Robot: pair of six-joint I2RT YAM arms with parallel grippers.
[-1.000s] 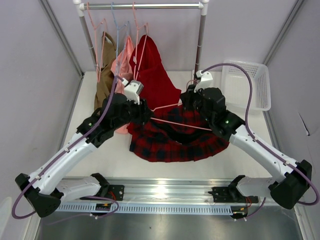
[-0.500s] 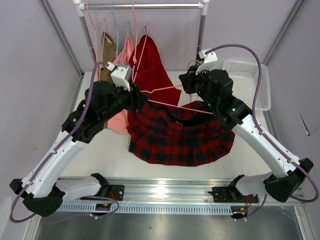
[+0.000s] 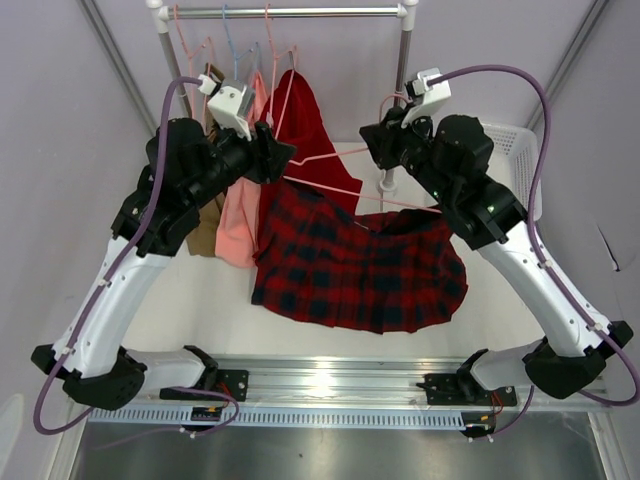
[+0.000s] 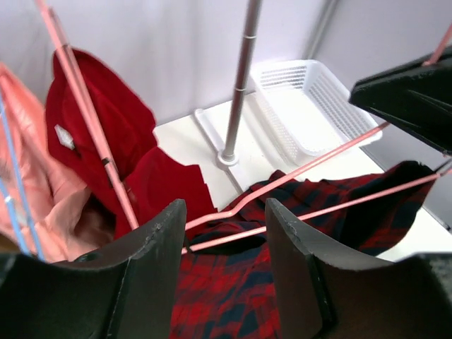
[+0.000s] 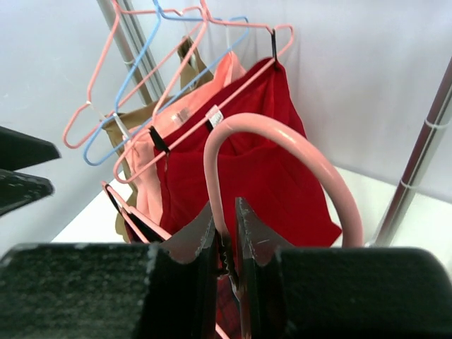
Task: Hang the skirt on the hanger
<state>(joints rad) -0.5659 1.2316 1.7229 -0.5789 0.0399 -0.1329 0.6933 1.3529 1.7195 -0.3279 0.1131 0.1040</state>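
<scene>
Now, right hand [image 5: 224, 219] clenched on the hanger [image 5: 244, 120] just under its hook, left hand [image 4: 222, 212] spread loose, wire end between its fingers. The skirt [image 3: 360, 265] droops below both hands. It looks soft and floppy, likely to slide, so grip stiff wire, not cloth.

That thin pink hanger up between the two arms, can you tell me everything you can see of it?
The hanger is thin pale-pink wire, a triangle with a rounded hook on top. It is held up in the air. The right gripper pinches the base of the hook, and one corner reaches between the spread fingers of the left gripper. The plaid skirt hangs beneath it, its dark waistband against the lower bar.
</scene>
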